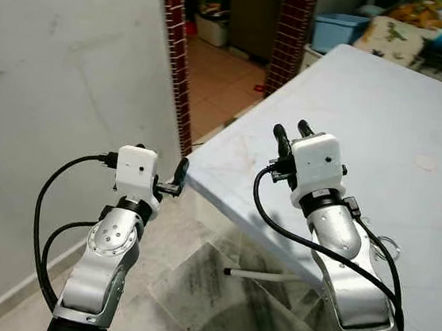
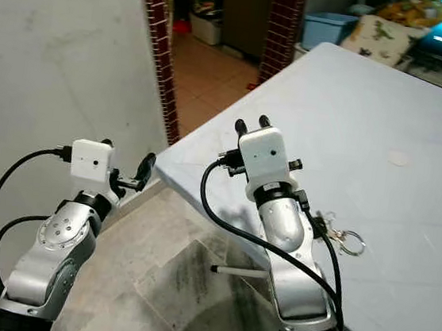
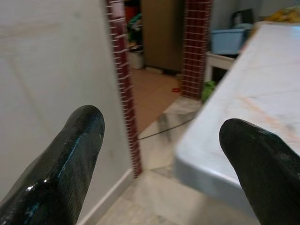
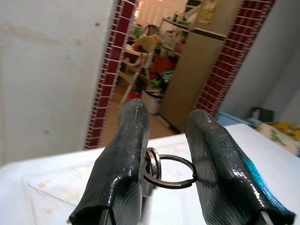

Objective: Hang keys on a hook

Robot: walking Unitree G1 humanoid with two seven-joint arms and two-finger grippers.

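Keys sit pinched by their ring between the fingers of the right pincer, raised above the bench edge, likely for carrying toward a hook. Left pincer hangs released beside the wall, grasping nothing.

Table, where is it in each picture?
Left eye view: the table fills the right side.
Right eye view: right side too.
Left wrist view: its pale corner lies beyond the open jaws.
Right wrist view: white, behind the key ring in the jaws.
Shared landmark: the red tiled pillar.
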